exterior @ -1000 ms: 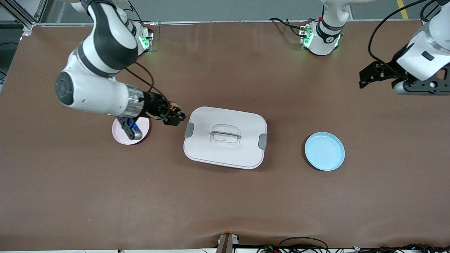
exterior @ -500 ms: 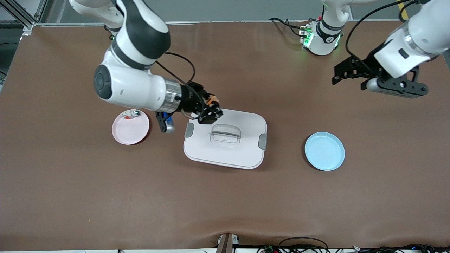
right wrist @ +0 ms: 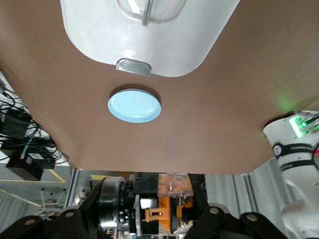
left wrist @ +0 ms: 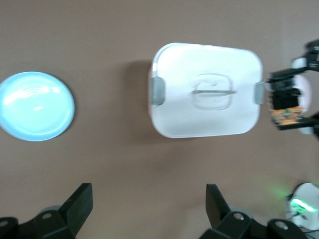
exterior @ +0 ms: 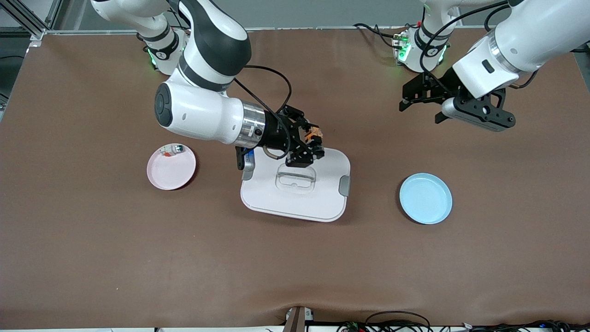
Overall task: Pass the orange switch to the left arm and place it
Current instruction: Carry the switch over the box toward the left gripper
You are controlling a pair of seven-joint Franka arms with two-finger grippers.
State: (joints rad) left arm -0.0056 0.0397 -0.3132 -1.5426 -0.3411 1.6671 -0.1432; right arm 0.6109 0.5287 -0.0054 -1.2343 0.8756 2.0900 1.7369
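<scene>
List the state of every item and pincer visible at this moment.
Right pincer: shut on the orange switch, over the box's edge.
Orange switch: held, off the table.
Left pincer: open, holding nothing, above bare table.
Box: lid on, flat on the table.
Pink plate: holds a small green-and-white component.
Blue plate: nothing in it.

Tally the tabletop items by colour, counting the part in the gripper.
White: 1, the box
Pink: 1, the pink plate
Blue: 1, the blue plate
Orange: 1, the orange switch in the right gripper
Green-and-white: 1, the small component on the pink plate
Total: 5
</scene>
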